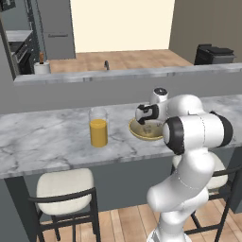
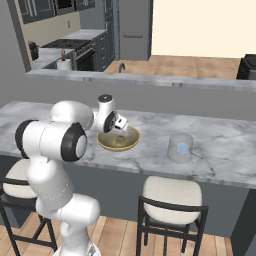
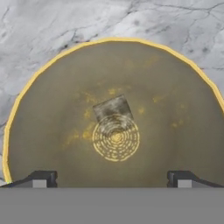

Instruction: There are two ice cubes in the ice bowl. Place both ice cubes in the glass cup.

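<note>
The olive-gold ice bowl (image 3: 57,131) is being looked into from above by the claw (image 3: 112,178), whose tips are being held wide apart with nothing between them. One greyish ice cube (image 3: 113,108) is being held at the bowl's centre. Another pale-blue ice cube (image 2: 183,148) is being held inside the glass cup (image 2: 180,147), well right of the bowl on the marble counter (image 2: 220,150). Orange liquid is being held in a tall glass (image 1: 98,126) left of the bowl.
</note>
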